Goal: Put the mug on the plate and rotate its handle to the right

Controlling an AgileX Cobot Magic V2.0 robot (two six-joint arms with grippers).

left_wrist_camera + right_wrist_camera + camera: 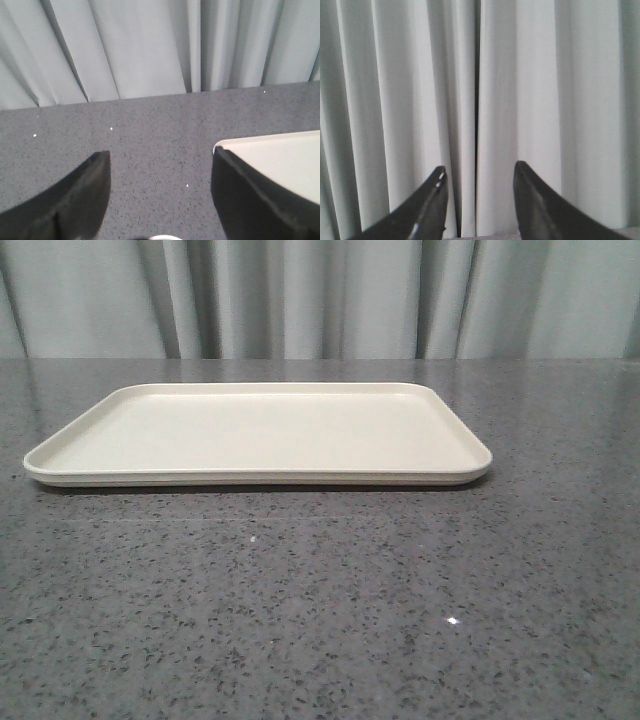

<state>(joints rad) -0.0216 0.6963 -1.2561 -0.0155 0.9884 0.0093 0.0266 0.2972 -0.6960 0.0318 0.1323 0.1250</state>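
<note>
- The plate (258, 435) is seen lying flat on the grey speckled worktop (320, 620), roughly centred in the front view, long side facing the camera, nothing sitting on it.
- A pale pleated curtain (320, 295) is hung behind the worktop.
- Neither arm is caught in the front view, only in the wrist cams.
- The left gripper (160, 172) is held spread apart over bare worktop, with nothing clamped between its dark fingers (75, 200). One corner of the plate (280, 160) is seen just beside one finger, partly hidden behind it; whether they're touching can't be told.
- A small white curved sliver (159, 237) is clipped at the frame edge between the left fingers. Could be the mug's rim, but too little is shown to say.
- The right gripper (480, 172) is also held parted and gripping nothing, pointed at the curtain (520, 75), so the plate isn't caught in that view at all.
- The mug and its handle aren't clearly made out anywhere.
</note>
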